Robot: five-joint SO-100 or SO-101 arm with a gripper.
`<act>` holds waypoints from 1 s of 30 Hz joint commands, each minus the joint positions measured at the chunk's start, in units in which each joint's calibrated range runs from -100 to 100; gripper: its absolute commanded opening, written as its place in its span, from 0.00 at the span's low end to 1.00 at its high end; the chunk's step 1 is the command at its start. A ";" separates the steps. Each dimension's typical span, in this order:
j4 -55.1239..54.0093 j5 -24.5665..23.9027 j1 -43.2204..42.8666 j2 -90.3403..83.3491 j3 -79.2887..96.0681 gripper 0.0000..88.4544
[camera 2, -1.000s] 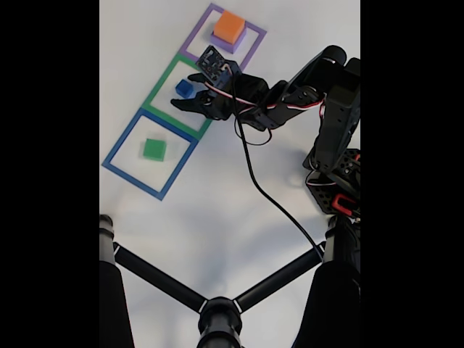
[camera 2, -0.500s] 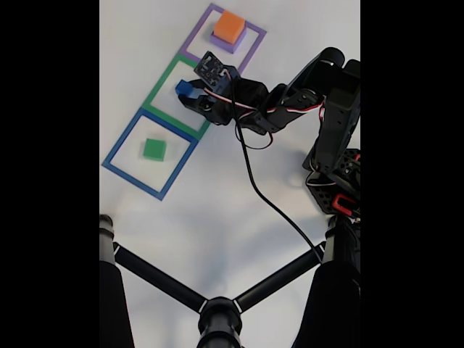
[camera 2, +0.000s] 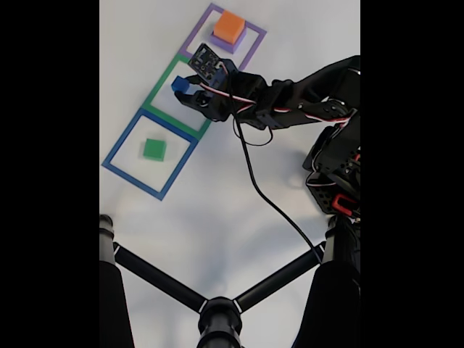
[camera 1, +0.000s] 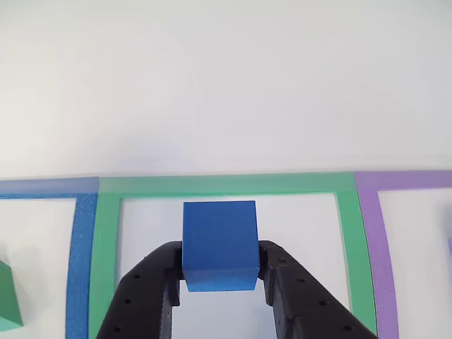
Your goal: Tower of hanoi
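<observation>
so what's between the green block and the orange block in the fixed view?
In the fixed view, the green-taped square lies between the green block and the orange block, with the gripper over it, shut on the blue cube.

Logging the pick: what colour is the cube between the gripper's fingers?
Blue. The cube in the gripper shows best in the other view.

Was a black arm [camera 2: 304,101] with red-and-white wires, black cable [camera 2: 272,199], small holes dotting matte gripper fingers [camera 1: 152,293].
</observation>
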 commanded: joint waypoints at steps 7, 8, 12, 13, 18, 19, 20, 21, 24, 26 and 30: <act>51.48 0.00 -3.28 -20.40 -24.87 0.03; 56.58 0.00 -3.59 -21.37 -27.69 0.03; 70.99 0.00 -5.42 -25.85 -35.32 0.03; 73.90 0.00 -6.11 -27.05 -36.96 0.03; 89.77 0.00 -10.30 -30.74 -47.05 0.03; 92.84 0.00 -11.37 -30.98 -49.50 0.03; 95.35 0.00 -12.28 -31.06 -51.86 0.03; 97.86 0.00 -13.43 -31.06 -54.50 0.03; 103.53 0.00 -16.25 -31.06 -60.59 0.03; 106.44 0.00 -17.92 -31.06 -64.22 0.03; 111.30 0.00 -20.52 -30.90 -69.58 0.03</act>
